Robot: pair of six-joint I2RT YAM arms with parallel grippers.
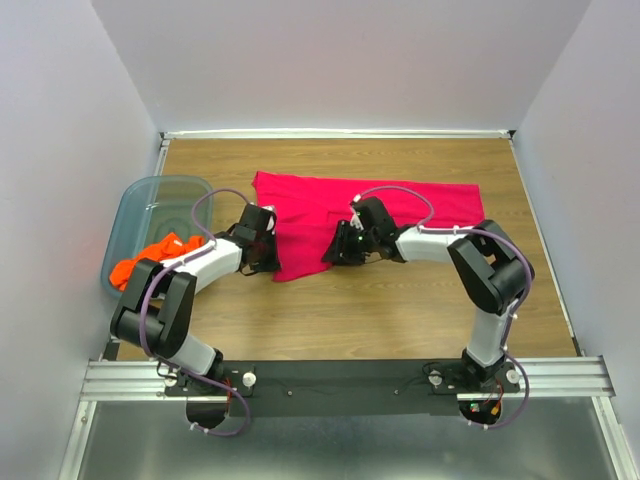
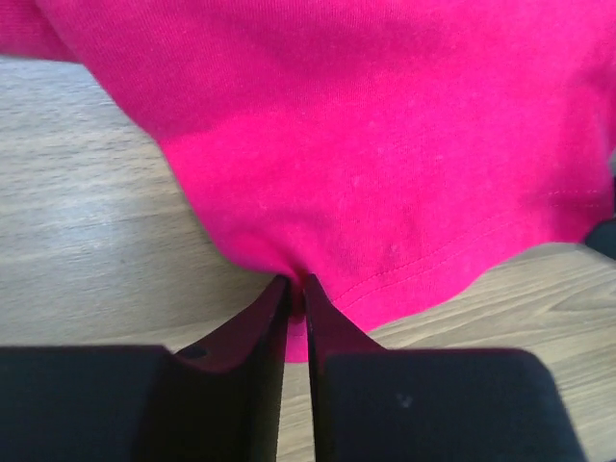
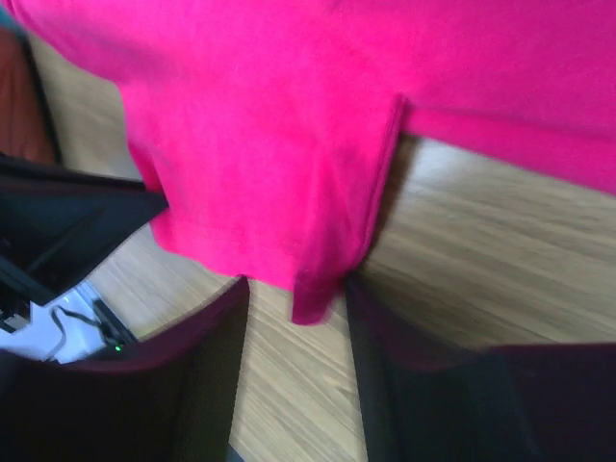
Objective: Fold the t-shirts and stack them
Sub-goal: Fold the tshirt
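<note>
Soft pink t-shirt (image 2: 385,144), left gripper (image 2: 296,282) pinching its stitched hem, right gripper (image 3: 295,289) apparently spread (blurry view)

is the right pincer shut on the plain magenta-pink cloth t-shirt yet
No, the right pincer has its fingers apart, with a corner of the plain magenta-pink cloth t-shirt between them.

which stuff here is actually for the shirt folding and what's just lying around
For the job:
magenta t-shirt, spread on the wooden table, hem pinched by the left gripper, a corner between the open fingers of the right gripper
orange t-shirt, bunched up at the left

Also for the job:
translucent blue-grey plastic bin, at the table's left edge
</note>
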